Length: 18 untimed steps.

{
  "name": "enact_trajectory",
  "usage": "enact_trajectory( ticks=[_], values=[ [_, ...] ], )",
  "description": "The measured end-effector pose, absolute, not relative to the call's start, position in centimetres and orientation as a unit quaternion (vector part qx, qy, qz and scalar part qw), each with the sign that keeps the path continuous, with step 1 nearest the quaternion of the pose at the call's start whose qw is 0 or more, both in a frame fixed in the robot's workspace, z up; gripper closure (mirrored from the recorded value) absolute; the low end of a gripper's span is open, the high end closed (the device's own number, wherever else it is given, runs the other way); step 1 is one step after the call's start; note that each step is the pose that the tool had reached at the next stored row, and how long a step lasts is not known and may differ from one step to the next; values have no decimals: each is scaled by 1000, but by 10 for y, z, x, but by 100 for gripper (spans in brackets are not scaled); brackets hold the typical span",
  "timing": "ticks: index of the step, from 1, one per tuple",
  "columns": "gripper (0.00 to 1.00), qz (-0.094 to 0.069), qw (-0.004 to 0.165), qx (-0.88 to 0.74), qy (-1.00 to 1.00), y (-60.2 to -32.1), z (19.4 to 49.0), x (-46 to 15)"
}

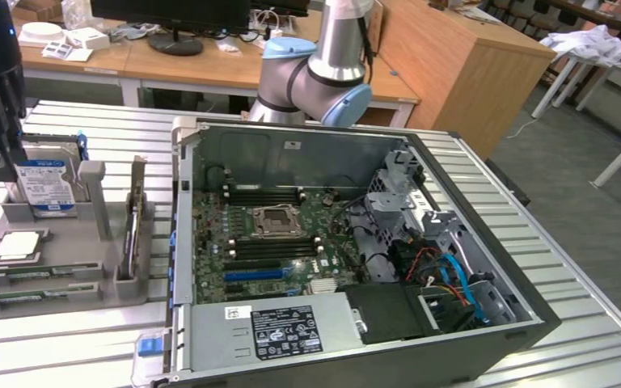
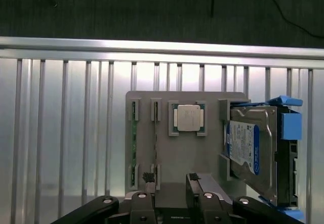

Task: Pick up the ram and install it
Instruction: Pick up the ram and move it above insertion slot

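The hand [image 2: 171, 177] hangs above the gray tray [image 2: 177, 155] on the ribbed metal counter [image 2: 66, 133]. Its fingers are spread, with bare tray showing in the gap between them — nothing is pinched.

**Position.** The ram [image 2: 134, 148] stands on edge in the outermost tray slot. It is below the hand and off to the side away from the hard drive [image 2: 243, 148]. It is not between the fingers; its near end lies just outside one fingertip [image 2: 148, 177]. Whether the neighbouring slot, closer under the hand, holds a second stick cannot be told.

**Long axis.** The stick runs straight out from the hand, at right angles to the line joining the two fingertips. On that evidence its flat faces already suit the direction in which the fingers close. The sideways offset is the relation that matters for the pick.

**Appearance.** The ram shows as a long, narrow green strip seen edge-on, held at each end by a gray post. Its chips cannot be made out.

**Surroundings.** A processor chip [image 2: 189, 118] sits in the tray between the ram slots and the hard drive. The open computer case [image 1: 504, 267] stands beside the tray, well apart from the hand. Its black memory slots [image 1: 272, 194] flank the processor socket — the ram has not yet been lifted.
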<state>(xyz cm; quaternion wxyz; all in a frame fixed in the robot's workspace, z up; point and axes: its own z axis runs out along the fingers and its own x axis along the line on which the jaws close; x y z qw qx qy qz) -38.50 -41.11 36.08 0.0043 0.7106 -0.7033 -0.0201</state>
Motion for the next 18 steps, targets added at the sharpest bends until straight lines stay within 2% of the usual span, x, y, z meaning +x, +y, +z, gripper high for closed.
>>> enact_trajectory(
  ticks=[18],
  values=[
    [63, -20, 4, 711, -703, -411, 331, -385]
  ],
)
